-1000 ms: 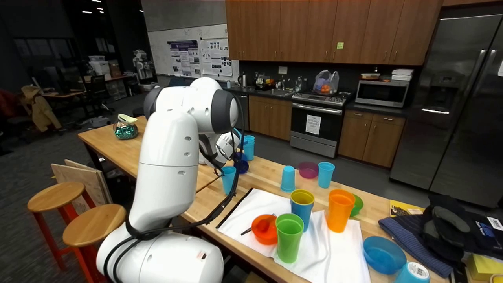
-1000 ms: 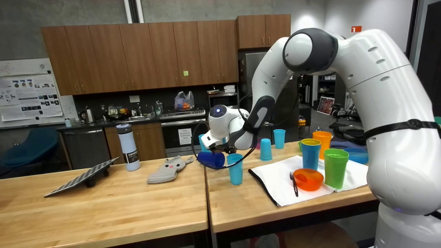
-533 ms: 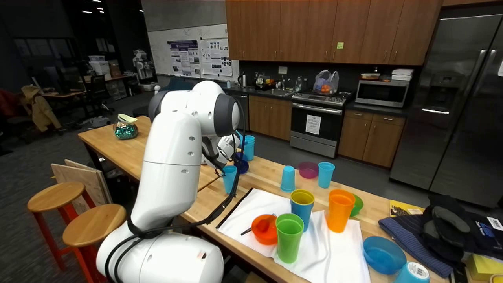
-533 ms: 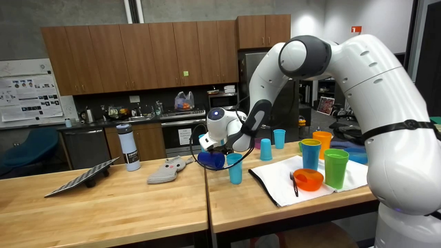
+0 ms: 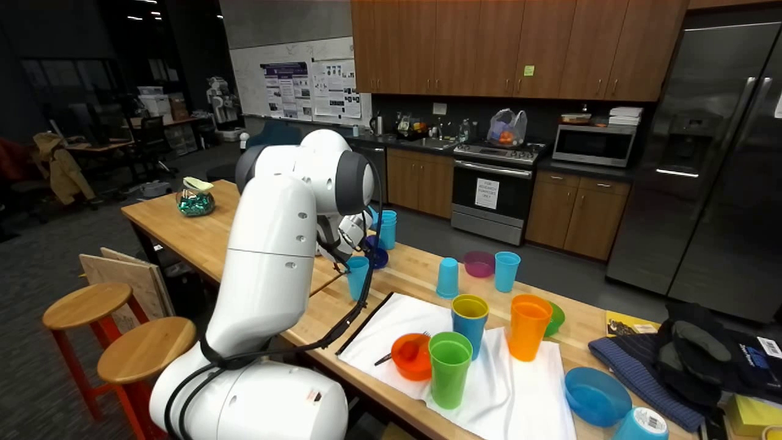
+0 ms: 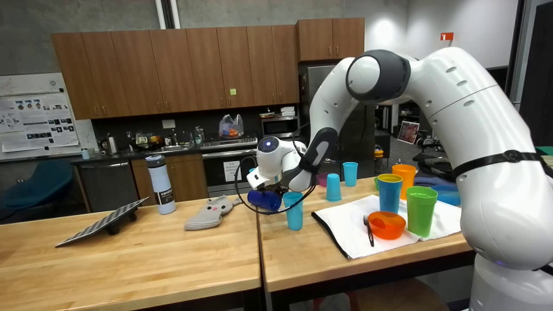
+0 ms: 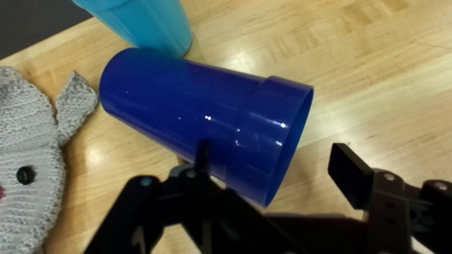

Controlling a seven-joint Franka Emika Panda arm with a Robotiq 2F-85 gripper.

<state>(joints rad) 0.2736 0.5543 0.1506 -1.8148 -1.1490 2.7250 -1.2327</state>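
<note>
Plainly spread wide, the pincer (image 7: 275, 164) hangs at the open end of one dark blue cup (image 7: 190, 98), which lies on its side on the desk (image 7: 374, 70). In the wrist view one finger (image 7: 203, 155) crosses in front of the cup's wall, while the opposite one stands beyond the rim; whether the first touches, I cannot tell. One grey knitted toy (image 7: 31, 141) lies just beside the cup's closed end. In an exterior view four light blue cups (image 5: 448, 278) stand singly, two upright and two upside down, plus one light blue stack (image 5: 388, 231) of unclear number. Also counted: one green cup (image 5: 449, 373), one orange cup (image 5: 529, 330), one blue-and-yellow cup (image 5: 469, 333), one dark fork (image 6: 370, 235), one white cloth (image 6: 348, 229), one purple bowl (image 5: 479, 264), one orange bowl (image 6: 386, 231), one blue bowl (image 5: 597, 397) and one green dish (image 5: 556, 319), partly hidden.
</note>
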